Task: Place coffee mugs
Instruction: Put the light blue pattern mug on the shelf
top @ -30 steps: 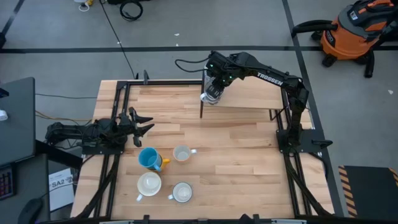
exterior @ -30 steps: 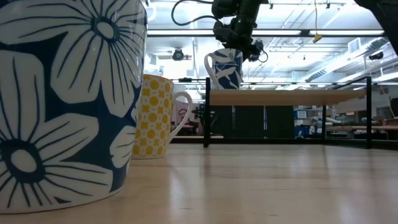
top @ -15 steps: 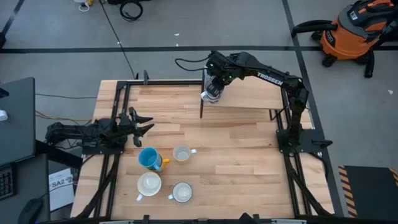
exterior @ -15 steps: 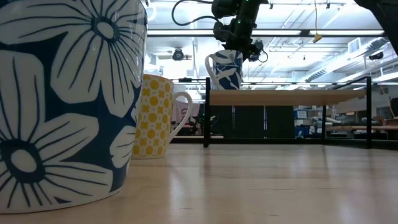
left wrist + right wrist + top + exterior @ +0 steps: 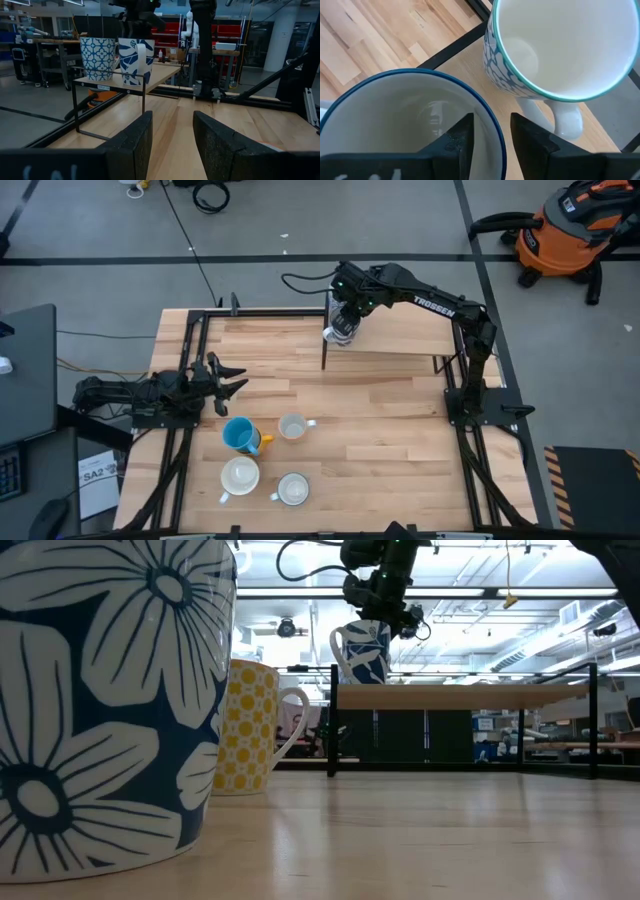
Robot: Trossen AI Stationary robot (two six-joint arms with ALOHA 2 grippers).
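A blue mug with a white leaf pattern [image 5: 362, 653] stands at the left end of a raised wooden shelf [image 5: 400, 338] near the far edge of the wooden surface [image 5: 380, 430], its base at or just above the shelf top; whether it fully rests there cannot be told. The right gripper [image 5: 344, 313] comes down from above and has its fingers open around this mug's rim, one finger inside the cup and one outside, as the right wrist view shows [image 5: 492, 137]. Just beside it on the shelf stands a second mug with a blue lattice pattern and a teal rim [image 5: 560, 45], its handle turned toward the leaf mug. Four more mugs wait in a cluster near the front of the surface: a bright blue one [image 5: 239, 434], a small pale one [image 5: 292, 426], and two white ones [image 5: 240, 476] [image 5: 293, 489]. The left gripper [image 5: 222, 376] is held well above the left side of the surface, fingers spread apart and holding nothing. The leaf mug sits very near the shelf's end and close to its neighbour. If the fingers drag the rim while lifting away, the mug could tip off the edge or knock the lattice mug.
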